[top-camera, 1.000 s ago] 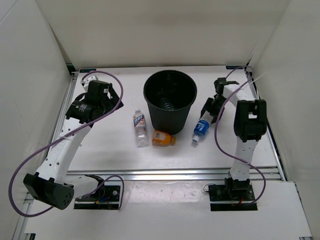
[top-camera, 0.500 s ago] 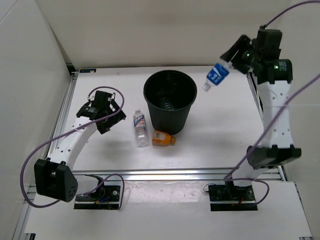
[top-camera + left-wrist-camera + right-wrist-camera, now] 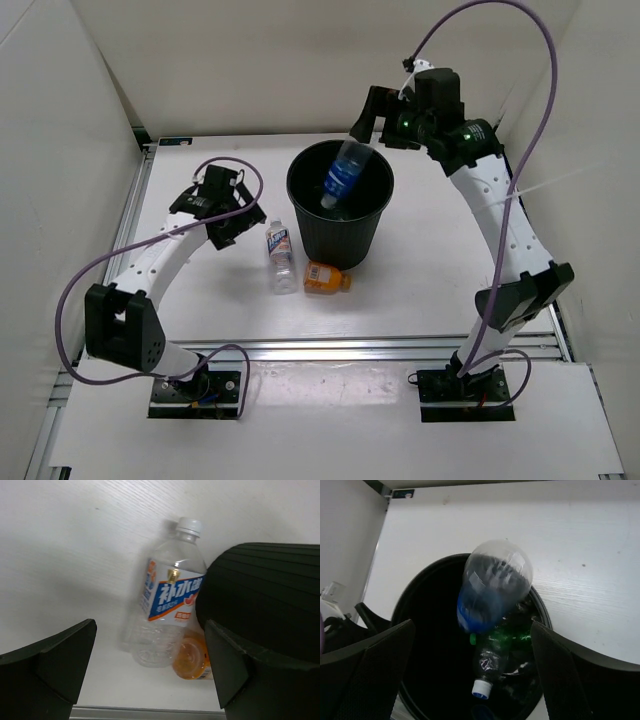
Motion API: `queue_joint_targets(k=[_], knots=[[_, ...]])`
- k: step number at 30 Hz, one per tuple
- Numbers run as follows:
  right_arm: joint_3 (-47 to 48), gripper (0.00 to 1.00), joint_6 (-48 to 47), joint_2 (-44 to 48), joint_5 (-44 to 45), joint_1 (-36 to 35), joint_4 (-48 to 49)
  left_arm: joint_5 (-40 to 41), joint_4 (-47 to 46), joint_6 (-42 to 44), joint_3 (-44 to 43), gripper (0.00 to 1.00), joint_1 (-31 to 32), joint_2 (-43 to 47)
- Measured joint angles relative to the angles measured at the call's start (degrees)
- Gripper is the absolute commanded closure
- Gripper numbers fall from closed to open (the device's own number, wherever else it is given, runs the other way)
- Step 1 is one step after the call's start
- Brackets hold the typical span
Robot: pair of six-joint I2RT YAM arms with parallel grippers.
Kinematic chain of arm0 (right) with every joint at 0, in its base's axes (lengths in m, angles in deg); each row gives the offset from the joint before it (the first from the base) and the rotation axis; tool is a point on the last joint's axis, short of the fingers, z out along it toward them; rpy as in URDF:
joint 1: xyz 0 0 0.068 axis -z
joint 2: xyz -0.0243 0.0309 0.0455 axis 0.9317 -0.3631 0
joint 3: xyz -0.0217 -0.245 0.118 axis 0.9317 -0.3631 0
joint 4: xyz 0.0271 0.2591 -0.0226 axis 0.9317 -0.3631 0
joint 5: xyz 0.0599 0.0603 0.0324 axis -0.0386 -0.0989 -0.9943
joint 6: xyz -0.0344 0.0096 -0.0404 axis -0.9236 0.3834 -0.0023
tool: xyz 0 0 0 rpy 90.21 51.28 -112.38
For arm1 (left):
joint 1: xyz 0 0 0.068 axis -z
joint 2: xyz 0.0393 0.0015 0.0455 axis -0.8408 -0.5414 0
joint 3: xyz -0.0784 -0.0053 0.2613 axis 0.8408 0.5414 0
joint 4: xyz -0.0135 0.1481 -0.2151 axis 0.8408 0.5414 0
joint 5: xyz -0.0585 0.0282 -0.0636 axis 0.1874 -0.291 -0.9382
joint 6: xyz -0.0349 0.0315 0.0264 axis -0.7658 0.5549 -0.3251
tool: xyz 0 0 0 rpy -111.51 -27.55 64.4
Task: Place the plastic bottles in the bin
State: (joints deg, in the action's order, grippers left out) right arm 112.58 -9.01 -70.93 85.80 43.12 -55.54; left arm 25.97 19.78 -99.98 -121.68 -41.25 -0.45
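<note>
Fingers [image 3: 375,675] on my right gripper [image 3: 362,120] spread, blue-labelled bottle [image 3: 344,172] loose, tilted over the bin [image 3: 340,238] mouth; I judge its base could clip the far rim, bounce out; left gripper [image 3: 151,627] also spread.

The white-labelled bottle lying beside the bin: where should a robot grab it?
Probably grip the white-labelled bottle across its labelled middle, coming from above: it lies on its side, and the orange bottle crowds its base.
</note>
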Motion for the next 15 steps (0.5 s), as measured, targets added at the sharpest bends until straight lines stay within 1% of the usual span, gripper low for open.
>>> queue_joint_targets(k=[5,10,15], knots=[[-0.90,0.00,-0.59,0.90,1.73,1.68,-1.75,-0.57,-2.47,1.79,-3.34,0.00,3.69,-4.61],[-2.95,0.00,-1.09,7.76,2.80,2.73,-1.44,-0.94,-4.42,4.11,-4.59,0.00,7.13,-9.79],[-6.73,0.00,-2.05,14.23,4.59,2.58,-1.25,-2.16,-6.10,5.66,-3.26,0.00,9.05,-12.46]])
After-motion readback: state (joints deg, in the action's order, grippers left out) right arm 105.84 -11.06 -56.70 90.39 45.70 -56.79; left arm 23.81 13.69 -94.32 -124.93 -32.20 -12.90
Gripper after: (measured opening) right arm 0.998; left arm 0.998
